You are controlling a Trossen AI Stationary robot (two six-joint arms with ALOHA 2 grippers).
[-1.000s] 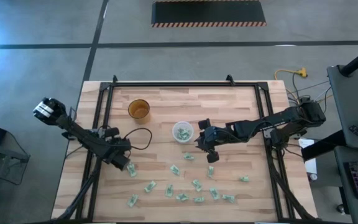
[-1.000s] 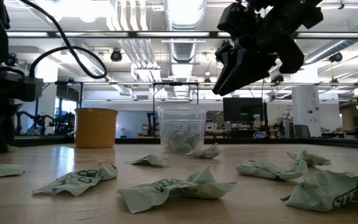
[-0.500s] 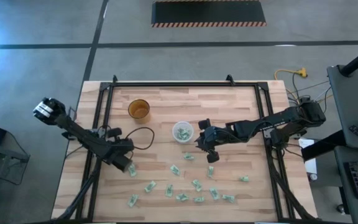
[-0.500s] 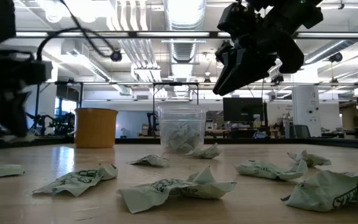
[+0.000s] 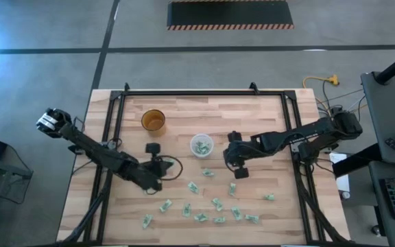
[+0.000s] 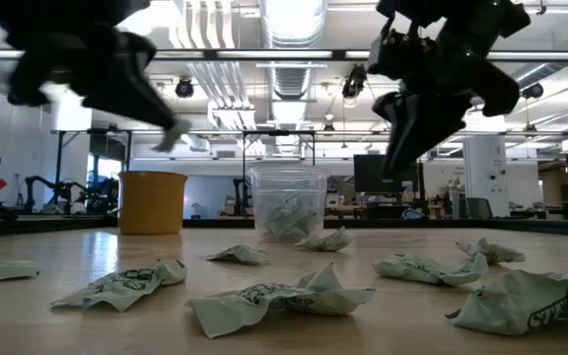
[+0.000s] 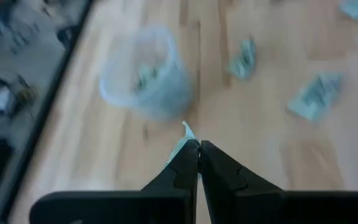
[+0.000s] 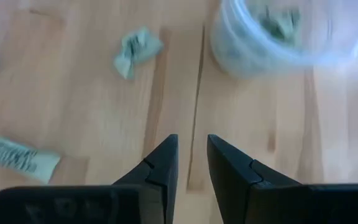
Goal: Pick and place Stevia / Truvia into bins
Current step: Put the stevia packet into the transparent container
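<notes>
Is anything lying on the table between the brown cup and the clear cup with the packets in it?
No. In the high view only bare wood separates the brown cup from the clear cup; loose packets lie nearer the front.

I count two cups: one clear bin and one amber cup. About twelve loose sachets lie on my table; those inside the bin cannot be counted.
</notes>
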